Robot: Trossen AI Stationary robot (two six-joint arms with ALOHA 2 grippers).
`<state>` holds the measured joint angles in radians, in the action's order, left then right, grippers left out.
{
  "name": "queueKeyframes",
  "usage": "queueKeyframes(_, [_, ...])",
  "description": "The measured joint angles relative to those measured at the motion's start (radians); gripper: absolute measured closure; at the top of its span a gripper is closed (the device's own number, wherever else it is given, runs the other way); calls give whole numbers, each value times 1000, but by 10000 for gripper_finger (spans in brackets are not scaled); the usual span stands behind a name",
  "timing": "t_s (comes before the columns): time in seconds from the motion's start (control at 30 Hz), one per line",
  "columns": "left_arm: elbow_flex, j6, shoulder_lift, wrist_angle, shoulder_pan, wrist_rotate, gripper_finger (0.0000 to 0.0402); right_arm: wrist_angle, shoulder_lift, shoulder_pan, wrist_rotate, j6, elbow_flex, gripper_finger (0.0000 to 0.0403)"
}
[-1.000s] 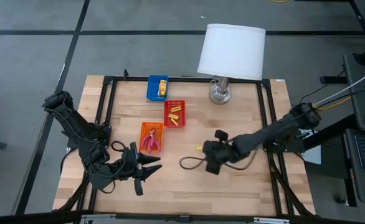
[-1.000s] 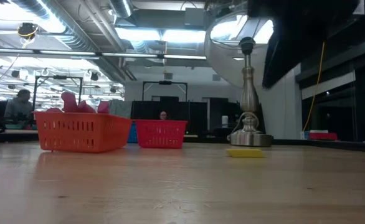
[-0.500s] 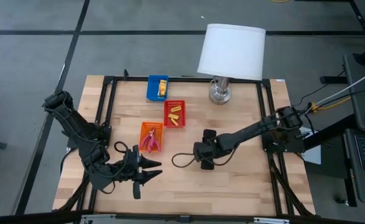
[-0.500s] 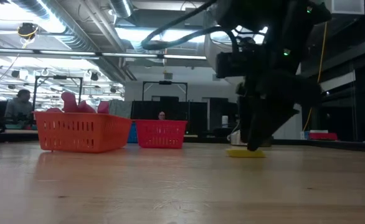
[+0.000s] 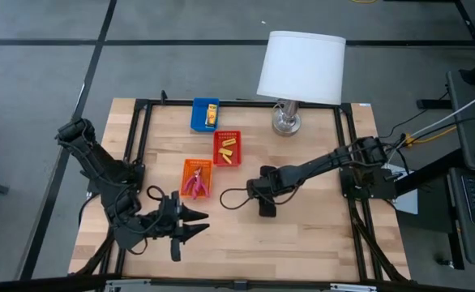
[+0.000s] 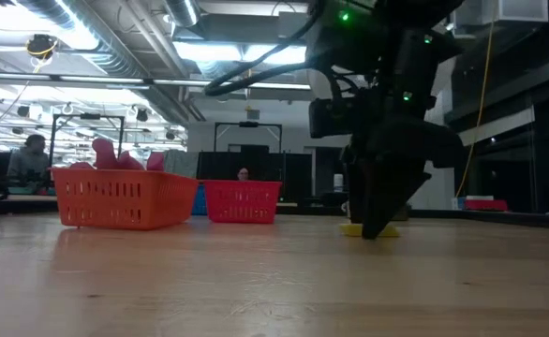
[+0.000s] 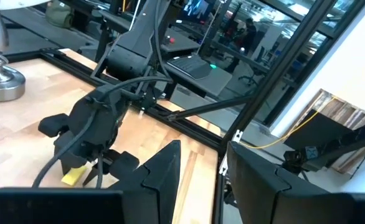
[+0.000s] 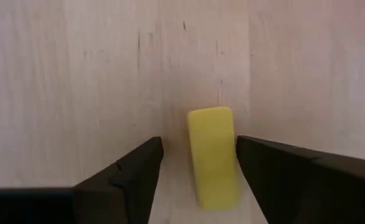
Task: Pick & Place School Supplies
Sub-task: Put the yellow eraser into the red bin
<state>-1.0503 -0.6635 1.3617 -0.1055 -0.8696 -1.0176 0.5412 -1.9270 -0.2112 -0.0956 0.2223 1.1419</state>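
Bare wood (image 8: 64,74) all around the yellow stub (image 8: 212,152).

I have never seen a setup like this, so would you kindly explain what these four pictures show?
Two dark robot arms work at a wooden table. One camera looks down from above, one sits level with the tabletop, and one rides on each wrist. On the table stand a white-shaded lamp and blue, red and orange plastic trays holding small supplies. The right claw is open, its fingers either side of a small yellow block lying on the wood. The left claw waits open near the front edge, holding nothing.
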Motion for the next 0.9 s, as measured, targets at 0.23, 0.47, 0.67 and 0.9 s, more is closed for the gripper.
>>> queueKeyframes(0.23, [0, -4, 0, 0, -28, -64, 274, 0, -1, 27, 55, -9, 0, 247])
queueKeyframes(0.47, [0, -4, 0, 1, -52, -118, 274, -11, 24, 27, 78, 43, -5, 315])
queueKeyframes(0.67, [0, -1, 3, 5, -53, -151, 274, -82, 112, 26, 170, 155, -7, 314])
queueKeyframes(0.9, [0, -98, 39, 91, -51, -157, 274, -155, 230, 96, 36, 126, 50, 308])
